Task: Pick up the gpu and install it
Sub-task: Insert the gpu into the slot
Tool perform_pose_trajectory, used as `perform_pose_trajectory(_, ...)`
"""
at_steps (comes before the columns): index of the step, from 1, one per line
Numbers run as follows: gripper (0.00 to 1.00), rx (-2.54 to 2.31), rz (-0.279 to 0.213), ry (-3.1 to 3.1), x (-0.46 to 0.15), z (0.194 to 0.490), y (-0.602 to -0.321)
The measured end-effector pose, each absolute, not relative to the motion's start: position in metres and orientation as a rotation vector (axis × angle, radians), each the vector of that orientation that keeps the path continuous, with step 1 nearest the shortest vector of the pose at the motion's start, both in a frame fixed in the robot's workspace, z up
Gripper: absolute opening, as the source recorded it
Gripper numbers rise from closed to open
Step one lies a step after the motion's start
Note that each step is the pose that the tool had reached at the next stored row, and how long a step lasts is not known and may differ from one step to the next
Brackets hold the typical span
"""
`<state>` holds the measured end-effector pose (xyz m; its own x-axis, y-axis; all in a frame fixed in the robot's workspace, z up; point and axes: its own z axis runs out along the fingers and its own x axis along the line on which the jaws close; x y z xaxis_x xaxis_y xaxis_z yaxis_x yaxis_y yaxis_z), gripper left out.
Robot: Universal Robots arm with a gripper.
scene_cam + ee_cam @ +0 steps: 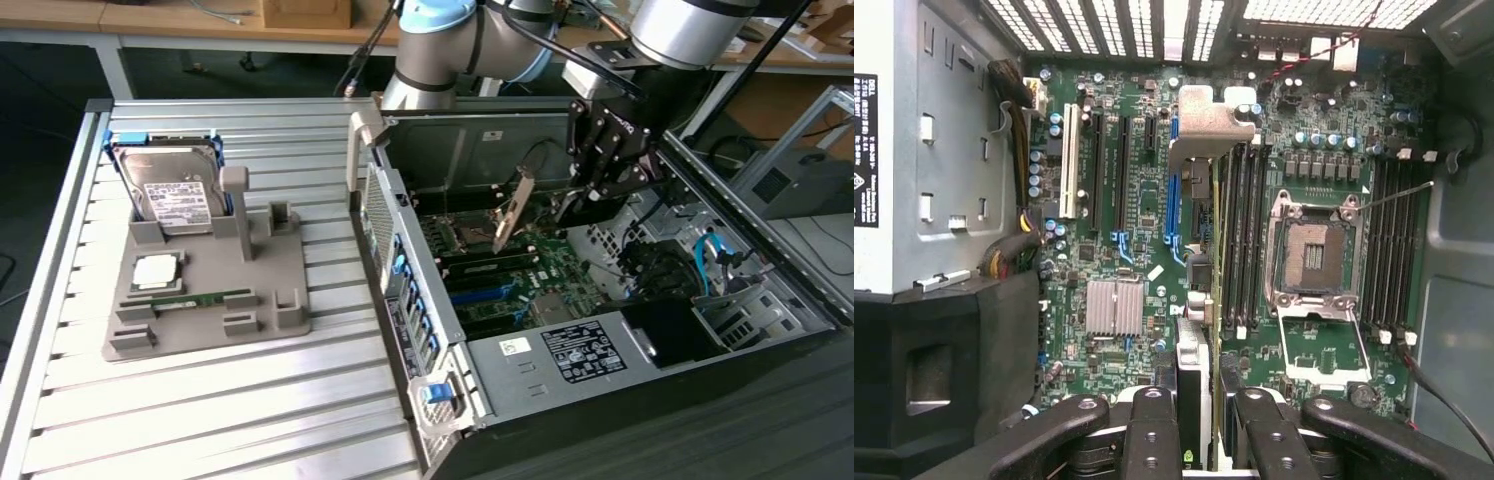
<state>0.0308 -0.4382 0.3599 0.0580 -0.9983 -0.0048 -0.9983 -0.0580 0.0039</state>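
Slatted metal table [200, 400]; tool [1199, 415] grips gpu [513, 212] above case [481, 150].

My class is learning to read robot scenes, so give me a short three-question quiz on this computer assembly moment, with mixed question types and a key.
1. True or false: the fingers grip the gpu.
2. Where is the gpu? A) on the floor B) inside the open computer case, over the motherboard C) lying on a shelf
3. What stands upright in the grey holder?
Key: 1 true; 2 B; 3 the hard drive.
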Motion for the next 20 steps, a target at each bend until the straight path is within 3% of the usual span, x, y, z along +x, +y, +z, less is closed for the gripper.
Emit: perform_pose_trajectory(20, 0.27, -2.285, 0.01, 2.156, 0.0207, 0.3563, -0.4383)
